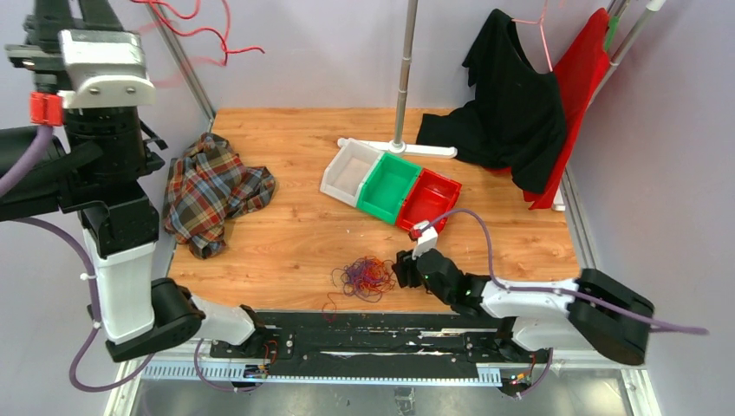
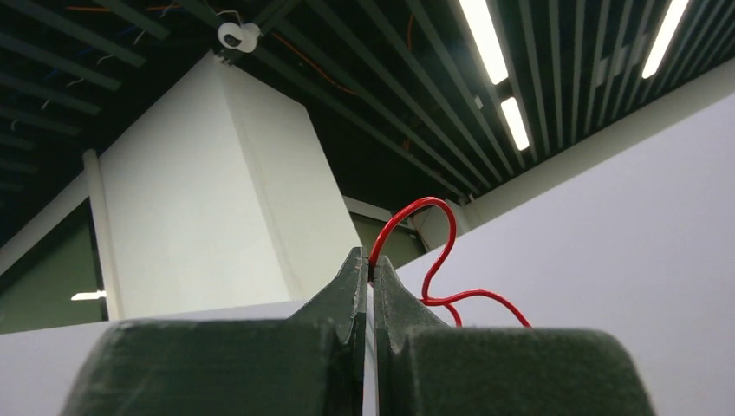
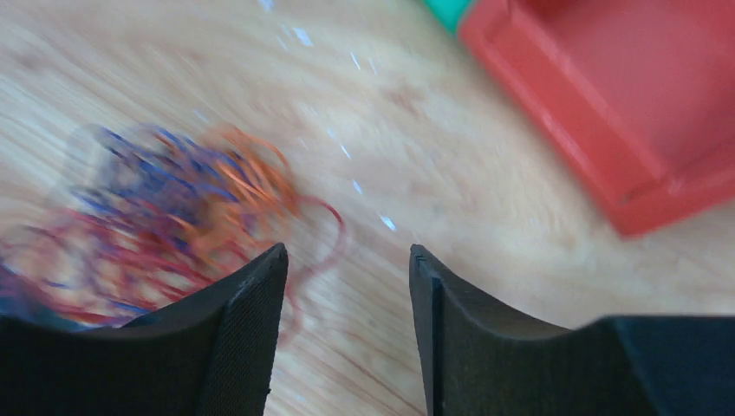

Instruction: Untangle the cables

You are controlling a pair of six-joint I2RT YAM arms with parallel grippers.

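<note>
Beside right hand [image 1: 401, 269], the cables [image 1: 364, 278]

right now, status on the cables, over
Left fingers shut on one red cable, raised high. Right fingers open, low beside the cable clump. Bins and plaid cloth apart from clump.

Your left tool [image 2: 371, 270] ends in two dark, felt-textured wedge fingers [image 2: 338, 299] that taper to thin tips. Behind it, the left arm [image 1: 130, 277] alternates black joints with white shells. It carries a silver block [image 1: 104, 61] with screw heads along its lower edge and a red clip [image 1: 42, 108] beside that, and a lilac hose [image 1: 82, 364] runs along it. Your right tool [image 3: 347, 260] has black fingers [image 3: 251, 329] with finely textured inner faces. Behind it, the right arm [image 1: 533, 303] is a white link ending in a black elbow [image 1: 615, 321]. A lilac cable [image 1: 485, 238] runs from a white-and-red plug [image 1: 423, 232] just behind the tool.
</note>
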